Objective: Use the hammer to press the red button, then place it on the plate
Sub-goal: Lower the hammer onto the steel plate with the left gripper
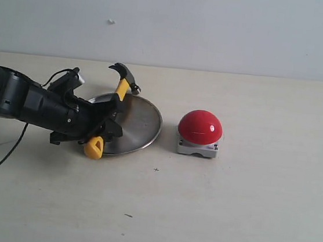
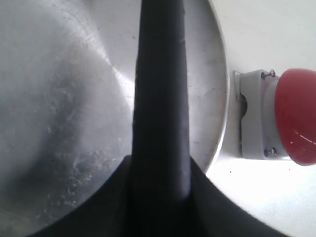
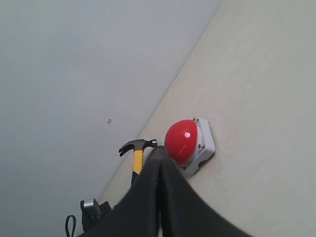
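Observation:
My left gripper (image 1: pixel 109 117) is shut on the black handle of the hammer (image 1: pixel 122 88). The hammer stands steeply tilted over the left part of the plate (image 1: pixel 144 122), dark head up and yellow looped end low by the plate's front-left rim. In the left wrist view the handle (image 2: pixel 160 98) runs across the silvery plate (image 2: pixel 59 98), with the red button (image 2: pixel 296 116) beyond the rim. The red button (image 1: pixel 200 126) sits on its grey base just right of the plate. My right gripper (image 3: pixel 159 153) is shut and empty, away from the button (image 3: pixel 180 140) and the hammer head (image 3: pixel 138 145).
The left arm (image 1: pixel 18 102) lies low along the table from the left edge, and a black cable (image 1: pixel 6 156) trails from it toward the front left. A plain wall (image 1: pixel 219 28) stands behind the table.

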Motion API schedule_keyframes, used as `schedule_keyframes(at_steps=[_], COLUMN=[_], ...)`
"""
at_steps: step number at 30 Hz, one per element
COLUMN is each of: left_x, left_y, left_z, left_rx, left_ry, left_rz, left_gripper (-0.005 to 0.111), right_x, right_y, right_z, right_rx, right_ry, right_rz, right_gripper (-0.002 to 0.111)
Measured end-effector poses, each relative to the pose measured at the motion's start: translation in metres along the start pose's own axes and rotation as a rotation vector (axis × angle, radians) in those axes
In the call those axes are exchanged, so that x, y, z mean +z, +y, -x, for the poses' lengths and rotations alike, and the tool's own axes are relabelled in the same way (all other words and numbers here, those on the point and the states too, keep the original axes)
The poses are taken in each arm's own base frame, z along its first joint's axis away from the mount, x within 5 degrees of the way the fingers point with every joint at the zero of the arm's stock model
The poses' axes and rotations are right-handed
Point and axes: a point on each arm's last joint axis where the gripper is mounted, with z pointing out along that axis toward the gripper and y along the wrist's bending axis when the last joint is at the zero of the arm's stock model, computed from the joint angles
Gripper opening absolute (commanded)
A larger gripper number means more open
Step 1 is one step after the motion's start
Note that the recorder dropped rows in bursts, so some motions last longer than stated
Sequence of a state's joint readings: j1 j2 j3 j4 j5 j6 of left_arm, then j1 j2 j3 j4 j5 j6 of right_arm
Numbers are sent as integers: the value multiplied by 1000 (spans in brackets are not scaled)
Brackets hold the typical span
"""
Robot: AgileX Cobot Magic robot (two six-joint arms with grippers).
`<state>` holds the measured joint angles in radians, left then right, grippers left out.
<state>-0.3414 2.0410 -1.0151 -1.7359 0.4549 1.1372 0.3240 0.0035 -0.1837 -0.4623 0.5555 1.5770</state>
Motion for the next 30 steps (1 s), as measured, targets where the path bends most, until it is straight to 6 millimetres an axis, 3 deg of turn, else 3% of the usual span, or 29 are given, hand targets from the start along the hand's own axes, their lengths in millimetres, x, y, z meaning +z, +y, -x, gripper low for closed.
schedule_keyframes(at_steps=[2, 8, 10, 30], left_x=[0, 0, 0, -1], left_y=[-1, -2, -2, -2], left_z=[0, -1, -1, 1], left_rx=[0, 0, 3, -13], left_ry=[4, 8, 11, 20], left_rz=[-8, -18, -24, -35], left_gripper=[6, 39, 43, 44], right_x=[0, 0, 0, 0], right_y=[0, 0, 0, 0], right_z=[0, 0, 0, 0], right_rx=[0, 0, 0, 0], right_ry=[0, 0, 0, 0], right_rz=[0, 0, 0, 4], right_gripper=[0, 0, 0, 0])
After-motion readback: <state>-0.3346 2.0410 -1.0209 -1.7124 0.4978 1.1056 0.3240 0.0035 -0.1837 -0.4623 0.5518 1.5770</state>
